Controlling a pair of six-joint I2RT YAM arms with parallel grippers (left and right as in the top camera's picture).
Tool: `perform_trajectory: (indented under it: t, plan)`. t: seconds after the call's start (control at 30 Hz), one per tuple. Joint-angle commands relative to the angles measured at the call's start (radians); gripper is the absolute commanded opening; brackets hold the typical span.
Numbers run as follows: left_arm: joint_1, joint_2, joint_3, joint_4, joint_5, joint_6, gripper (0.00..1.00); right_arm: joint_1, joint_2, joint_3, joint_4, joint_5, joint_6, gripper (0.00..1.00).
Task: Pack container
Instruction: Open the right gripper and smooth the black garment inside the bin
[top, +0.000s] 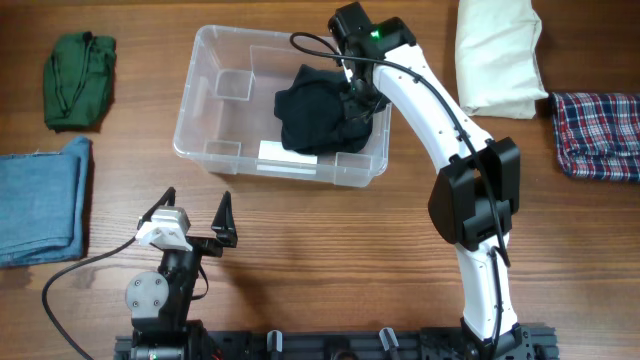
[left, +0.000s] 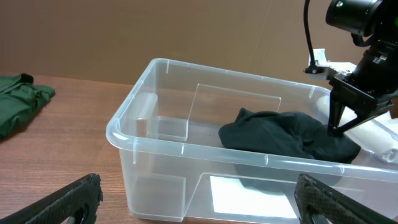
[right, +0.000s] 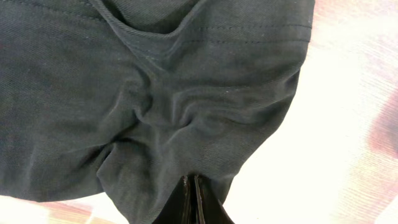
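Well, wooden table (top: 330, 250), container (top: 189, 105), brown backdrop (left: 124, 31).

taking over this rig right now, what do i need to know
Left tool: open, holding nothing, over the table on the near side of the bin.
Right tool: shut, down inside the bin at the edge of the black cloth; I cannot tell whether it pinches a fold.
Done: the black cloth lies in the bin's right half.
To do: the green cloth and blue cloth lie on the table left of the bin, and the cream cloth and plaid cloth lie to its right. These probably go in next.
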Motion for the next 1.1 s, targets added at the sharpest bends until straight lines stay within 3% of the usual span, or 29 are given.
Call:
perform_trajectory:
  t: [0.0, 1.07]
  plan:
    - [0.006, -0.007, -0.001, -0.009, -0.002, -0.008, 1.0, 0.014, 0.052, -0.002, -0.002, 0.026, 0.019, 0.04]
    - [0.006, -0.007, -0.001, -0.009, -0.002, -0.008, 1.0, 0.04, 0.116, 0.002, 0.043, 0.041, -0.013, 0.04]
